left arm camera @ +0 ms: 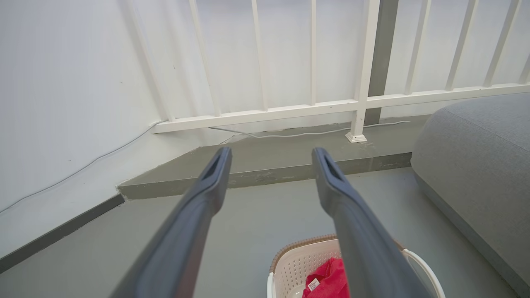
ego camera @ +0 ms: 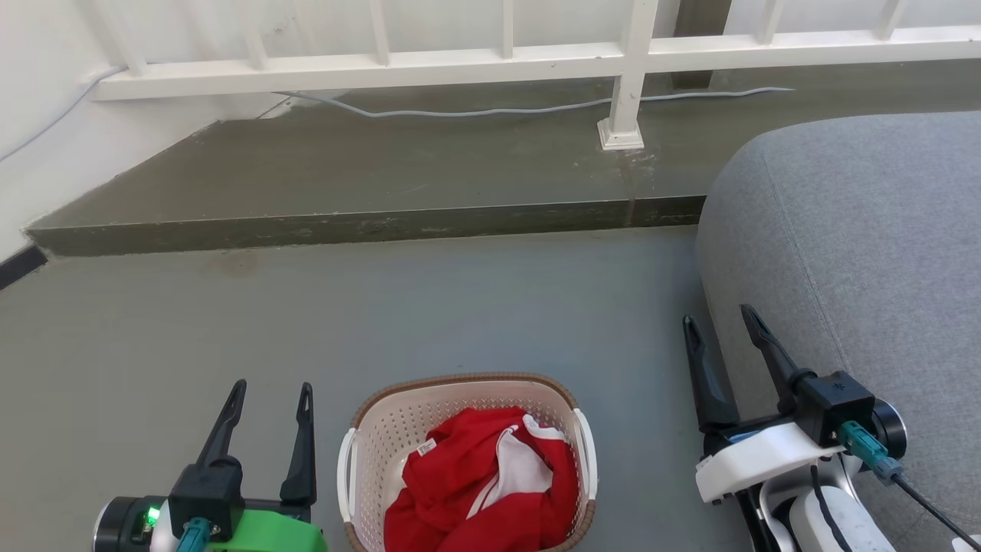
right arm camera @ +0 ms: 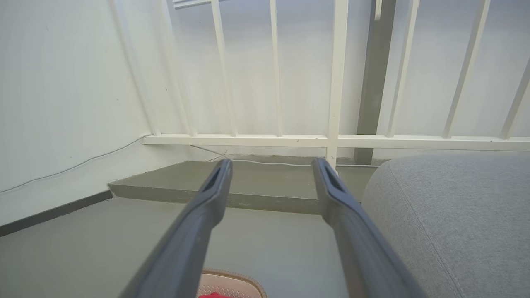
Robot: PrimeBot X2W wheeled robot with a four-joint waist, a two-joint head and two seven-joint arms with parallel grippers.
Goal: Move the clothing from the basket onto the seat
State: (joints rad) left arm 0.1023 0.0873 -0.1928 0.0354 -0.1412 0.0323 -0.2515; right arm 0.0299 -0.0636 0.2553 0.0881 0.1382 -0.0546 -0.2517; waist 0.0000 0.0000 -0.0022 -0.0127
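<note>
Red clothing point(ego camera: 479, 483) with white panels lies bunched inside the cream perforated basket point(ego camera: 383, 437) on the floor at the bottom centre of the head view. The grey seat point(ego camera: 866, 245) rises at the right. My left gripper point(ego camera: 273, 391) stands open left of the basket, nothing between its fingers. My right gripper point(ego camera: 722, 318) is open too, empty, beside the seat's left edge. In the left wrist view the open gripper point(left arm camera: 271, 155) points over the floor, with the basket point(left arm camera: 296, 265), clothing point(left arm camera: 329, 279) and seat point(left arm camera: 480, 161) below and to the right. The right wrist view has the open gripper point(right arm camera: 271, 165), the basket rim point(right arm camera: 230, 279) and the seat point(right arm camera: 455, 219).
A raised concrete step point(ego camera: 360, 176) runs across the back, carrying a white railing point(ego camera: 628, 69) and a loose grey cable point(ego camera: 490, 112). A white wall point(ego camera: 38, 115) closes the left side. Grey floor point(ego camera: 460, 307) stretches between the step and the basket.
</note>
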